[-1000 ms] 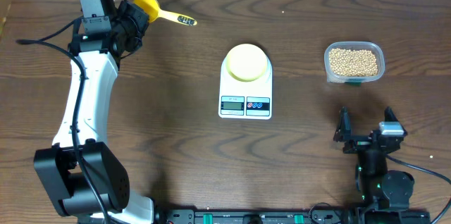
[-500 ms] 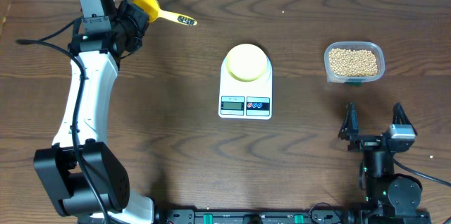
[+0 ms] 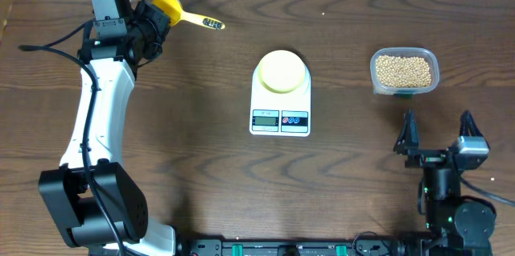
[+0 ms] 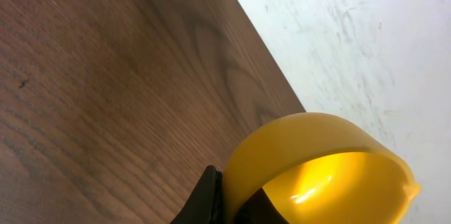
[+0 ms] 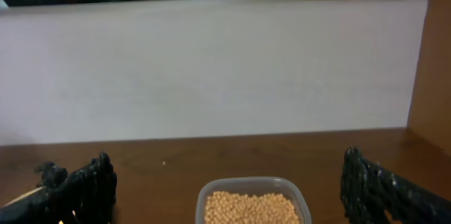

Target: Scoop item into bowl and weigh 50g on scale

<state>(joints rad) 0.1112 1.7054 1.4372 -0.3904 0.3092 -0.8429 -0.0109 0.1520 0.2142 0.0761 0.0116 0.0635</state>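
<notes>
Your beans [image 3: 404, 71] sit in the clear tub [image 3: 435, 59] at upper right. The pale yellow bowl [image 3: 281, 72] rests on the scale [image 3: 280, 121] at centre. At upper left your left gripper [image 3: 155, 16] is clamped on the yellow scoop [image 3: 167, 3]. At lower right the right gripper [image 3: 439, 135] stands wide, holding nothing.

A small pale yellow bowl [image 3: 282, 72] is set on a white rectangular digital scale [image 3: 280, 121] — right of it, tan round beans [image 3: 404, 71] are held in a clear plastic tub [image 3: 435, 69]; a yellow long-handled scoop [image 3: 177, 10] is found behind-left.
</notes>
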